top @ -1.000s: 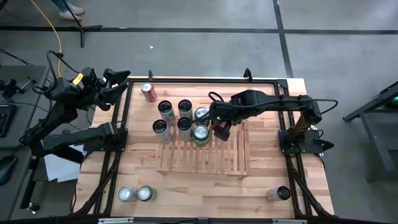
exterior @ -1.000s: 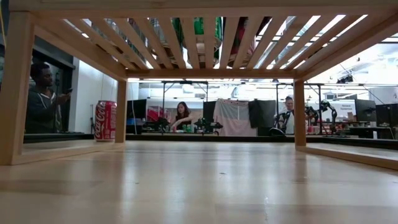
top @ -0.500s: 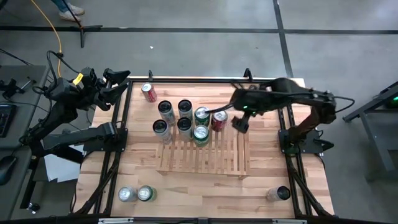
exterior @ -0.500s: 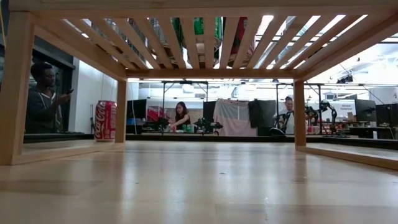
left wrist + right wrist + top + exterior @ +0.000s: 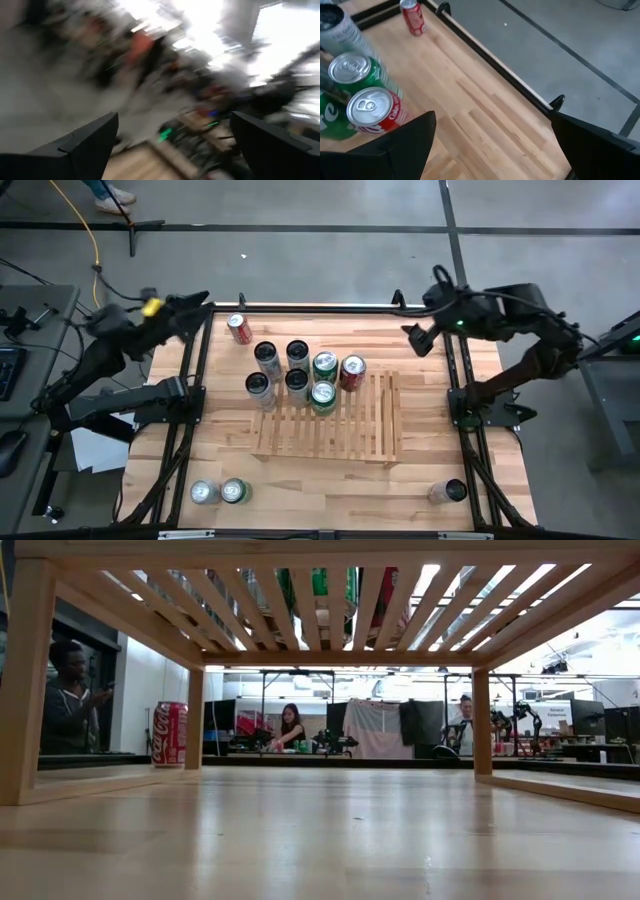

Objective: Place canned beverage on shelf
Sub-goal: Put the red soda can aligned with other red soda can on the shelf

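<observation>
Near edge of table (image 5: 330, 490): two cans at the left corner, silver can (image 5: 204, 493) beside green can (image 5: 235, 492), one more can (image 5: 452, 491) at the right corner, all off the shelf (image 5: 330, 430).
Shelf mid-table; red can (image 5: 351, 370) upright on its far edge next to two green cans, darker cans just left.
Right gripper (image 5: 418, 340) spread, empty, over the far right table edge.
Left gripper (image 5: 190, 310) spread, empty, at the far left edge.
Likely next pick: red can at the far left corner, with the left arm. Upright, so side approach.
</observation>
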Available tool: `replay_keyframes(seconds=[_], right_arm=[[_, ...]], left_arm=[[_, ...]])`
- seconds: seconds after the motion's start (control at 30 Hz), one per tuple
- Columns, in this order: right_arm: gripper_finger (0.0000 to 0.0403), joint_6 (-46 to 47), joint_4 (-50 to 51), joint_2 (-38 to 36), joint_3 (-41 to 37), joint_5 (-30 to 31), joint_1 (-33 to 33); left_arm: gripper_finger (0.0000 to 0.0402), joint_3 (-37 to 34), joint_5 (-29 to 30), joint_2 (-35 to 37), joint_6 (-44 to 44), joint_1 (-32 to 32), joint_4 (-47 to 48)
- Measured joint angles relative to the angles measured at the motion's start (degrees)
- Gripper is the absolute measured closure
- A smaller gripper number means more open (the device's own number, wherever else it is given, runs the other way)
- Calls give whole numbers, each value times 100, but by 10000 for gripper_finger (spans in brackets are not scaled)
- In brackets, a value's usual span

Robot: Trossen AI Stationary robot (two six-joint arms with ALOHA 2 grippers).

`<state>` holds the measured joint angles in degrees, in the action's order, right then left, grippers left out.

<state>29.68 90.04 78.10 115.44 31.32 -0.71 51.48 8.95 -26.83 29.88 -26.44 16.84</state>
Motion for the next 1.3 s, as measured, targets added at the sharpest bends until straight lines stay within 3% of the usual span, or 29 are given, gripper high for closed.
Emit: replay_keyframes(seconds=[0.17, 0.53, 0.9, 1.3], right_arm=[[22, 8, -2, -176, 0, 18, -131], [22, -9, -2, -91, -4, 3, -297], [22, 139, -2, -87, -4, -4, -297], [22, 159, -2, -84, -4, -23, -295]], left_arm=[[28, -7, 907, -450, 751, 0, 1729], [28, -7, 1822, -2256, 1302, -640, 3575], [28, -7, 1656, -3805, 533, -1794, 2903], [28, -7, 890, -4528, 392, -2436, 2378]])
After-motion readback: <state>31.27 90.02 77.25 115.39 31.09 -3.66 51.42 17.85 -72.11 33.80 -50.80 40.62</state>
